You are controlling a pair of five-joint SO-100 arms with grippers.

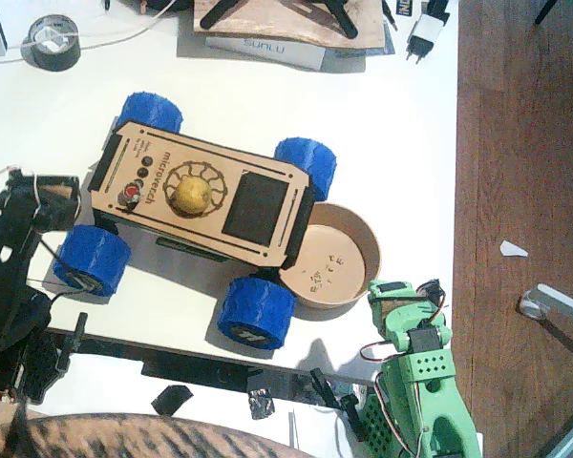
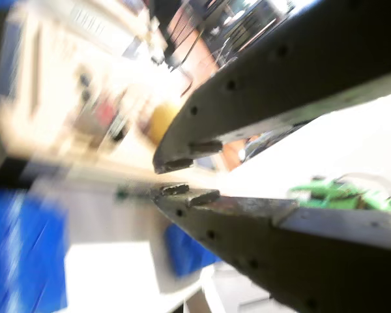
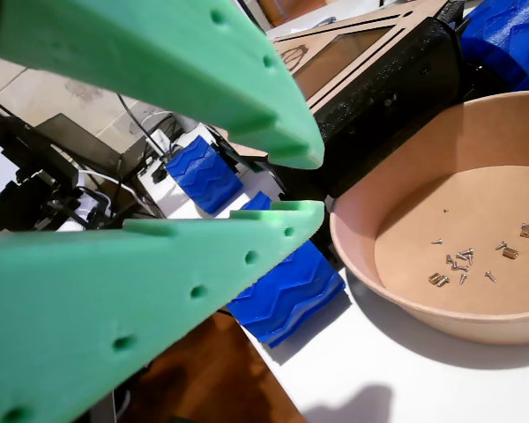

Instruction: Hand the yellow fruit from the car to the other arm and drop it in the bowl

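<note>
The yellow fruit (image 1: 193,196) rests on the engraved gear circle of the car (image 1: 258,205), mid-table. The tan bowl (image 1: 368,246) stands against the car's right end, holding several small screws and brass spacers. My left, black gripper (image 1: 62,196) is off the car's left end; in a blurred wrist view its jaws (image 2: 171,177) stand a narrow gap apart, empty, with the fruit (image 2: 161,120) beyond them. My right, green gripper (image 1: 398,291) is just below the bowl. Its jaws (image 3: 310,183) are slightly open and empty, beside the bowl (image 3: 361,260) and a blue wheel (image 3: 286,295).
A black tape roll (image 1: 53,43) lies at the back left, with a flat box (image 1: 267,48) and a power plug (image 1: 422,33) along the back. The table ends at the right over wooden floor (image 1: 525,143). Black clamps (image 1: 172,396) line the front edge.
</note>
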